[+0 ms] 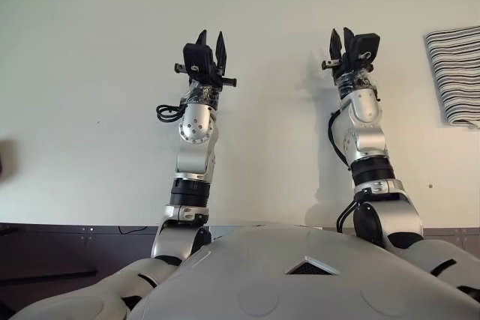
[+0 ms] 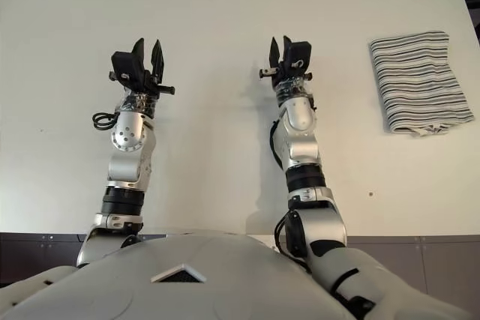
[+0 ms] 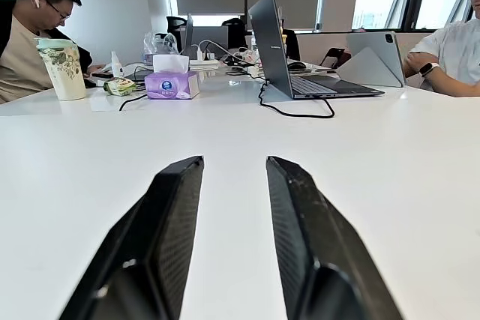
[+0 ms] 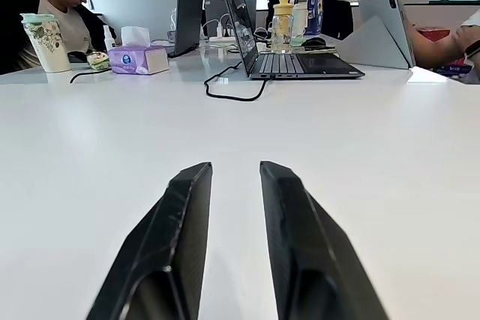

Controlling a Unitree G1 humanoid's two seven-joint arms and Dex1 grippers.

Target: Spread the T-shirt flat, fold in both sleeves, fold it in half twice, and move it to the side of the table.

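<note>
Right eye view: the left gripper (image 2: pixel 148 44) and the right gripper (image 2: pixel 280 40) hang over the white table (image 2: pixel 225 5). Their fingers are a little apart and hold nothing. Well off to the right of the right gripper lies the black-and-white striped T-shirt (image 2: pixel 420 80), folded into a small pad. It looks soft, light and floppy, so pinch a thick folded edge.

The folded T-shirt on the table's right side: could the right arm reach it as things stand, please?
Probably yes: only bare table lies between the open, empty right gripper and the T-shirt off to its right.
</note>
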